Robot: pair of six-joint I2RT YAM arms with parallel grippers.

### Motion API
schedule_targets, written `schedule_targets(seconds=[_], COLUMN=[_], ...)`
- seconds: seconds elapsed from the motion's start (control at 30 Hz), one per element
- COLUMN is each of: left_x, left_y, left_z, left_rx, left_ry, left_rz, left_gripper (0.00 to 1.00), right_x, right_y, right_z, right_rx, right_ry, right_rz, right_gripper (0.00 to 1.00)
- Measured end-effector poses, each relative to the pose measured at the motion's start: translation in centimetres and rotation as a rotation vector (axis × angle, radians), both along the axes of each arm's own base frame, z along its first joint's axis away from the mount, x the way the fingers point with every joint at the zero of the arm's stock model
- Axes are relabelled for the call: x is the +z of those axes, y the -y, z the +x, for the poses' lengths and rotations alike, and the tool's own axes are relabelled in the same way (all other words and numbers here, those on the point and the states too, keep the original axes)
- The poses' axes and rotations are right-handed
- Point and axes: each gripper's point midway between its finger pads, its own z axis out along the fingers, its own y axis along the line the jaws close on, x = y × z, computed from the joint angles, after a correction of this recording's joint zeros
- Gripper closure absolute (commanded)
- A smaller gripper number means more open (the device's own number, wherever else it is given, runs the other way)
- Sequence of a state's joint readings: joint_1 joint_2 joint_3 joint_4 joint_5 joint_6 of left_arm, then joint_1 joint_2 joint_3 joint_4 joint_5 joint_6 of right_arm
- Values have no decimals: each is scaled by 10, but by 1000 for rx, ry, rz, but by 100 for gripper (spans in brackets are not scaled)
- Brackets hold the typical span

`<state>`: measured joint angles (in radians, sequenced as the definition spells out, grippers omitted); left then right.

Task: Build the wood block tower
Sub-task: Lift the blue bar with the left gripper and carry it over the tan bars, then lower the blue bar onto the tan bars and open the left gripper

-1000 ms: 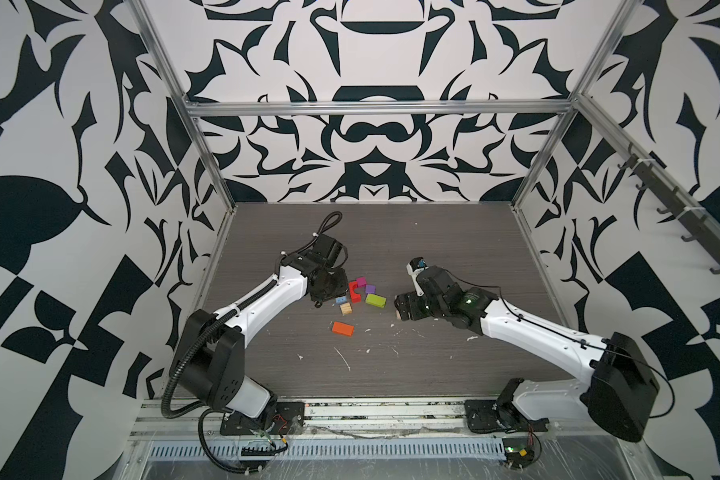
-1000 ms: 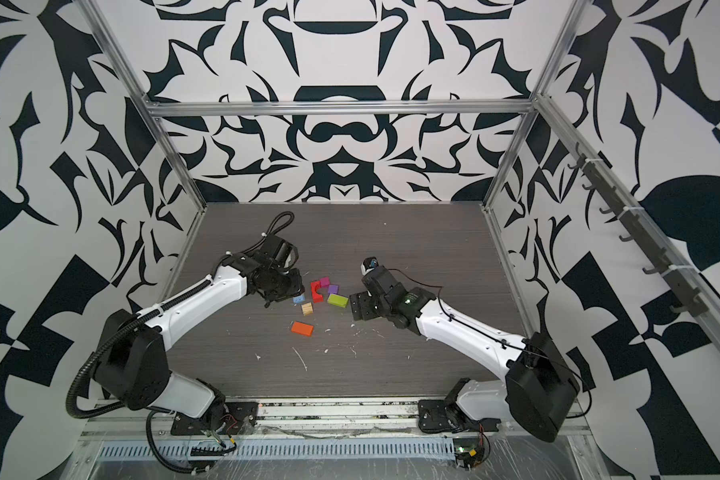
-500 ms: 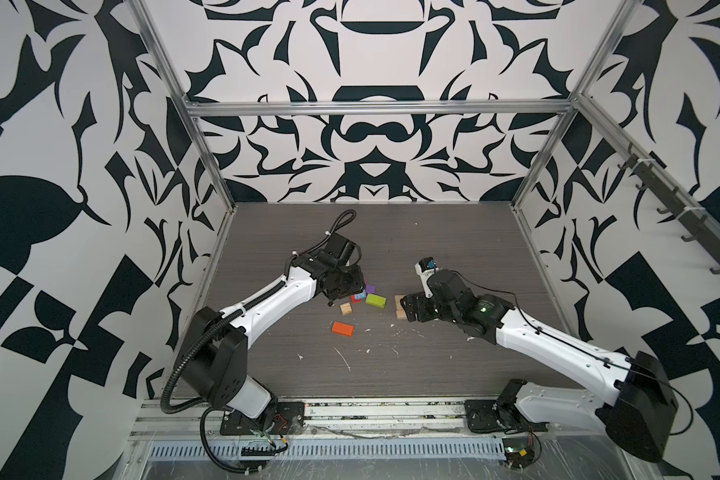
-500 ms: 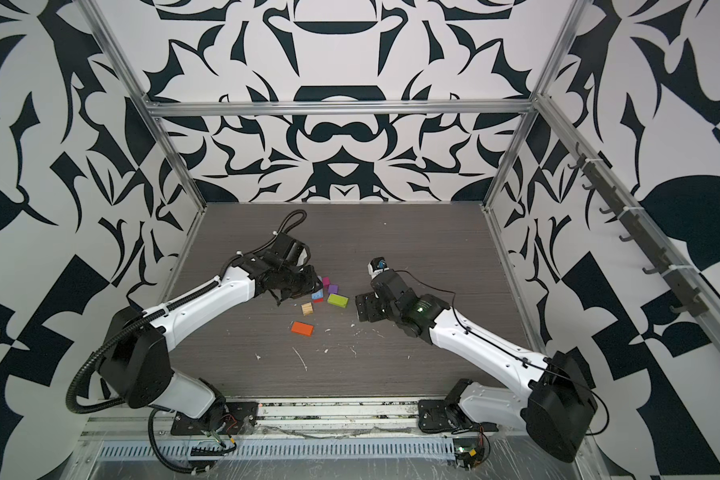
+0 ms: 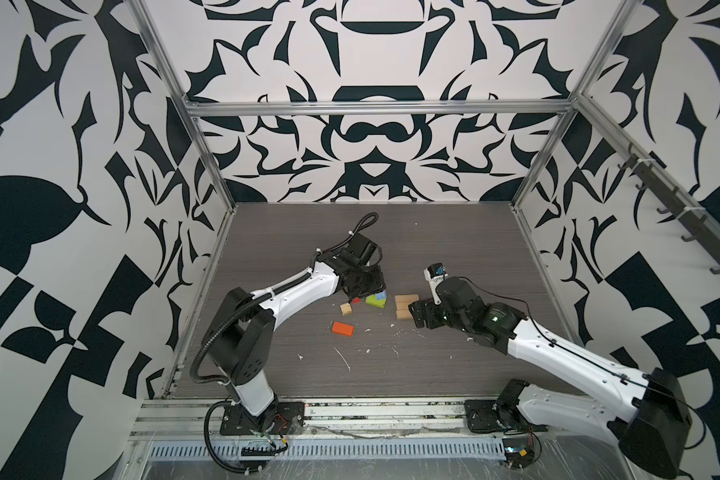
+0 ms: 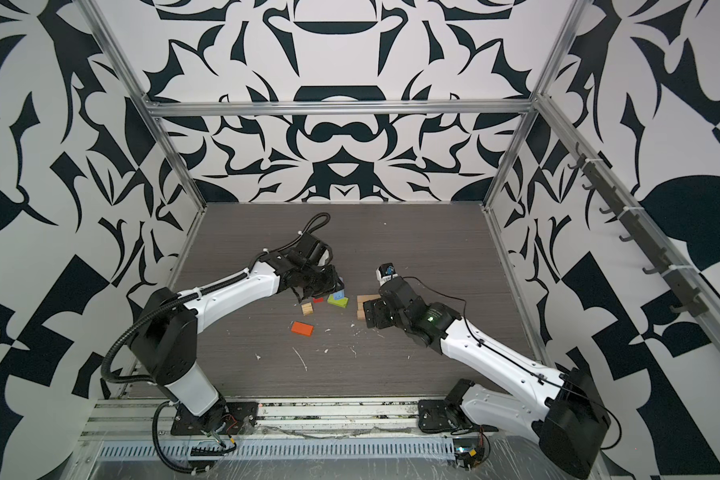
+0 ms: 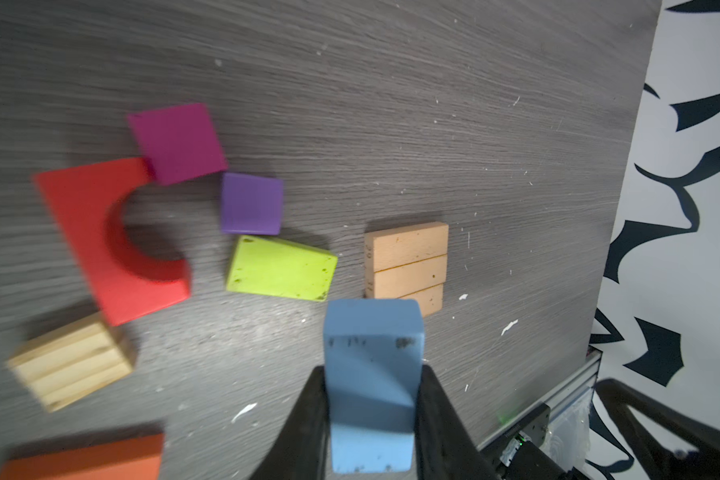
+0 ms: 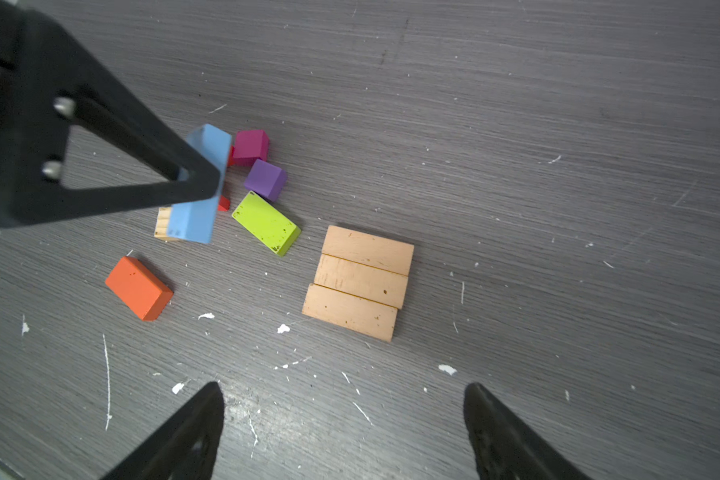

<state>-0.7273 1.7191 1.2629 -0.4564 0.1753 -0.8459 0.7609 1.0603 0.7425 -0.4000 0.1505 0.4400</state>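
Note:
Three tan planks (image 8: 360,282) lie flat side by side on the dark table, also visible in both top views (image 5: 406,305) (image 6: 364,305). My left gripper (image 7: 373,372) is shut on a blue block (image 7: 373,386), held in the air above the loose pieces. Below it lie a red arch (image 7: 109,237), a magenta cube (image 7: 177,141), a purple cube (image 7: 251,203), a lime block (image 7: 281,268), a tan cube (image 7: 71,361) and an orange block (image 8: 139,287). My right gripper (image 8: 344,388) is open, just beside the planks, with nothing between its fingers.
White flecks and scratches (image 8: 283,328) are scattered on the table in front of the planks. Patterned walls with aluminium posts (image 5: 208,158) enclose the table. A metal rail (image 5: 371,411) runs along the front edge by the arm bases.
My left gripper has carried the blue block to the right, over the coloured pieces. My right gripper has drawn back from the planks, which now show whole on the table, and opened a little wider.

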Motion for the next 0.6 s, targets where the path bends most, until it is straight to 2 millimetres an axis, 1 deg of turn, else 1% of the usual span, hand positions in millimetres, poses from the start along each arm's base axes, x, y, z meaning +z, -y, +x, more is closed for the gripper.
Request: schedule_targets(seconds=[0.23,0.43,0.6], left_x=[-5,-12,-20], left_y=[30,51,60], left_z=[-2,-4,-8], left_rx=[-40,-73,-85], left_ry=[-17,-31,-52], left_rz=[-22,-34,-33], left_gripper=[94,94,94], right_x=[3,-2,-1], right_y=[4,13,17], right_z=[-2,-3,-5], right_rx=[-8,-29,-38], right_ry=[11,7,14], right_rz=[-1,-35,-41], right_gripper=[6,6,6])
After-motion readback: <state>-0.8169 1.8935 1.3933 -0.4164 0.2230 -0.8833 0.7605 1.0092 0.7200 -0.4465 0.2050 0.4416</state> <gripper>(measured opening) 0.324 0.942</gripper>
